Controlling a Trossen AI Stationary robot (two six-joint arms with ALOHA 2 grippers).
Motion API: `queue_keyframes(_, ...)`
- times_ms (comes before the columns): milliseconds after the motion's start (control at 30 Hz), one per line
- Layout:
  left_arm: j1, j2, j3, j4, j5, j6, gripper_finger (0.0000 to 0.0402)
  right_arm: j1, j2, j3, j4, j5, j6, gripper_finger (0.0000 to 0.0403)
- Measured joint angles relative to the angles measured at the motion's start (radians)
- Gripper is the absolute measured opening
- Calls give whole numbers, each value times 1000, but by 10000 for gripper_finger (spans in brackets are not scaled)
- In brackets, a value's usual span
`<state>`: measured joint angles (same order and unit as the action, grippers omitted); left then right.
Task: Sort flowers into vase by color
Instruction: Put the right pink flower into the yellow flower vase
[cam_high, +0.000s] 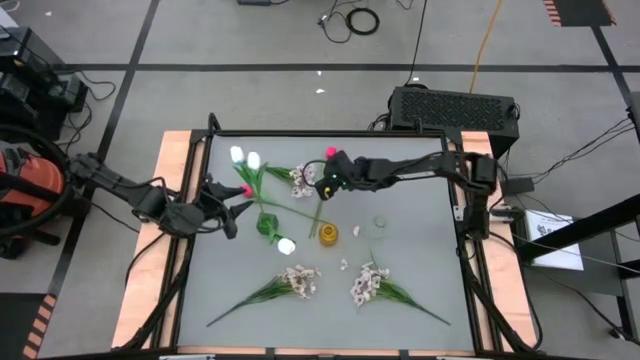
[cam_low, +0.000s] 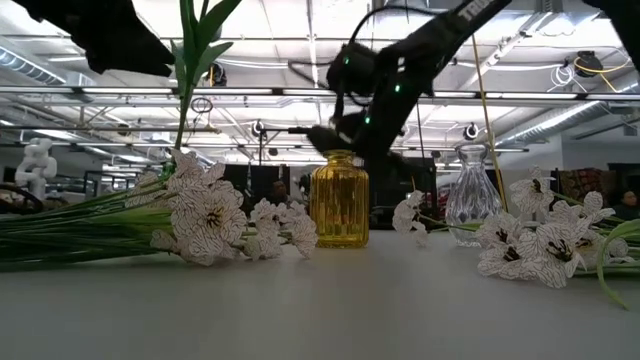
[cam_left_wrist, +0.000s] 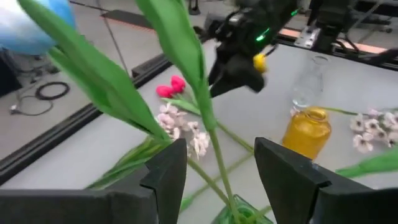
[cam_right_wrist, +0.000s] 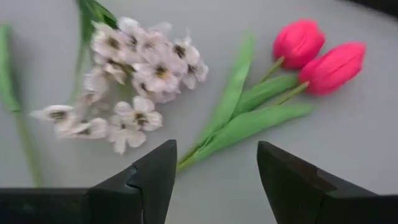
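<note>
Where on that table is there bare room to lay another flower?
Bare: the right side beyond the clear vase, and the left front corner beside the front sprays. Crowded: the back middle, around the pink tulips and green vase.

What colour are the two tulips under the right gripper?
Pink-red tulips, clearest in the right wrist view.

2 pink tulips lying flat beside pale blossom spray; white tulips near green vase.

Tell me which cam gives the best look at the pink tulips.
Right wrist view: the pink tulips show large at upper right, two heads lying on the table, stems toward the open right gripper. High view shows a small pink spot; left wrist view a distant pair; low view none.
</note>
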<state>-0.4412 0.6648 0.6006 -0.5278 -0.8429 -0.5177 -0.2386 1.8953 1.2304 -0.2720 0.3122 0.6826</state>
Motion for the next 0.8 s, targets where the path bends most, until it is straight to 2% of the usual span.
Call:
queue_keyframes(233,-69,2,0,-2,32,-41,197,-2,62,0,-10,33,71,215)
queue_keyframes(400,-114,3,0,-4,33,-62,197,-9,68,-1,62,71,95,215)
queue_keyframes(567,-135,3,0,-4,27,-80,197,-24,69,0,88,79,111,215)
queue_keyframes(800,-146,7,-1,-3,25,-81,197,-30,144,1,68,90,126,215)
